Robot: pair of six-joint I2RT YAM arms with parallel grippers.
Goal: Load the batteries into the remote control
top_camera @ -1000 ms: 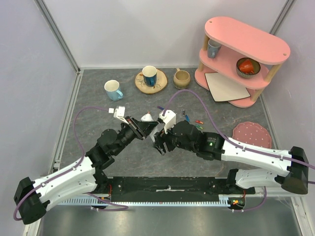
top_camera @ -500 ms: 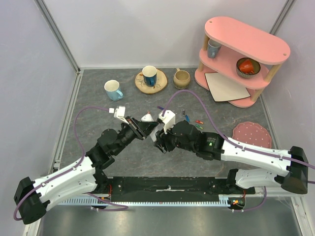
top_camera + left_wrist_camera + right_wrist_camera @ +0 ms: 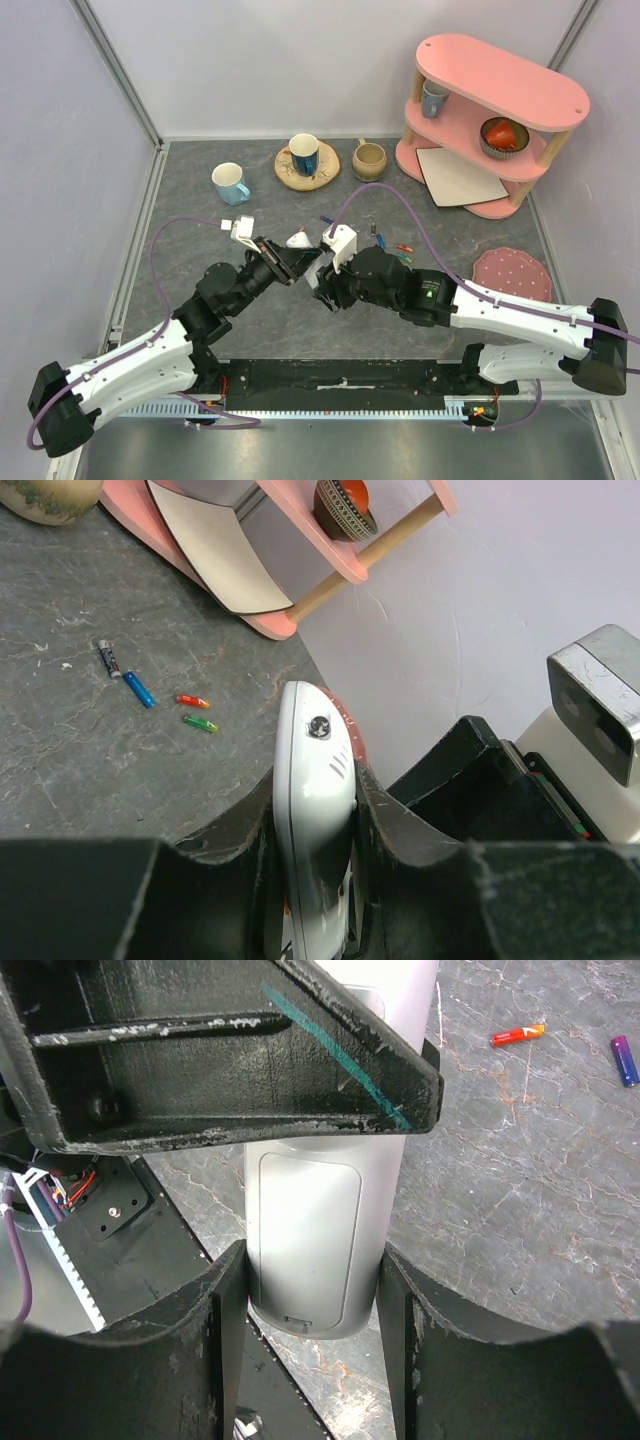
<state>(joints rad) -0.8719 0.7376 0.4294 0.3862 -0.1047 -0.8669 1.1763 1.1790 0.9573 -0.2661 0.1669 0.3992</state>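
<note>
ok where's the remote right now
The remote control is near the table's centre in the top view, gripped between the left hand and the right hand, with the loose batteries lying on the table just to its right.

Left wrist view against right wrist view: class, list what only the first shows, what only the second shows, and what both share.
Only left wrist: the pink shelf with its bowl, a dark grey battery, a red battery, a blue battery, a green cylinder, and the remote seen edge-on, clamped in the left gripper.
Only right wrist: another red battery, a purple battery, the remote's back with its closed battery cover, held in the right gripper.
Both: the remote, the table.
</note>
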